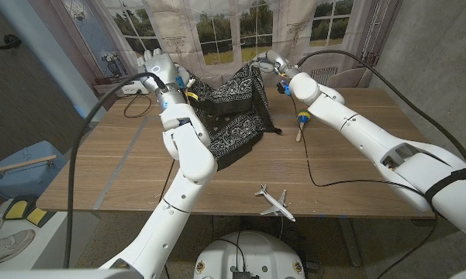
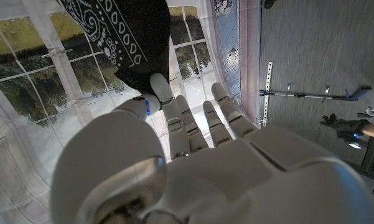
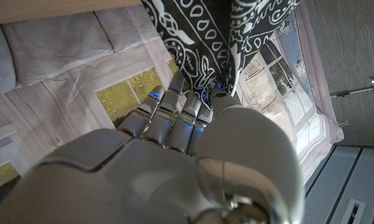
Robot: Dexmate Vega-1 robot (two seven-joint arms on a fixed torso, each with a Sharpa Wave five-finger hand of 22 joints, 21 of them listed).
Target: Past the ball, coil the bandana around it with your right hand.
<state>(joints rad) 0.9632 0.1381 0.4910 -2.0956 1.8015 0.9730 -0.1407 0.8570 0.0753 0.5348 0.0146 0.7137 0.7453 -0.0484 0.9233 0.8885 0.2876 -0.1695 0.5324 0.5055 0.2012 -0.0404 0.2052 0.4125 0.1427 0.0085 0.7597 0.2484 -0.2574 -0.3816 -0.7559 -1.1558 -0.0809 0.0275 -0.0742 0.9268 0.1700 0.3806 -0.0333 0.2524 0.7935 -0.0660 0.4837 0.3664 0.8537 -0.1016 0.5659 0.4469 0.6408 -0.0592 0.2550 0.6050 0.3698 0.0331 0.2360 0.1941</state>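
Wooden worktop (image 1: pixel 357 167) before a window-print backdrop (image 1: pixel 225 27). Black paisley bandana (image 1: pixel 236 116) lifted over far middle edge, lower end draped on the wood. Right hand (image 1: pixel 265 62) pinching its top corner; left hand (image 1: pixel 161 71) part open near the cloth. Toy airplane (image 1: pixel 273 201) at near edge. Small blue-yellow ball (image 1: pixel 302 118) beside bandana.

Bandana (image 1: pixel 236 116) hanging between my two raised hands.
Its lower end lies on the table (image 1: pixel 349 167); a toy plane (image 1: pixel 274 202) sits nearer me, a rattle (image 1: pixel 301 122) to its right.
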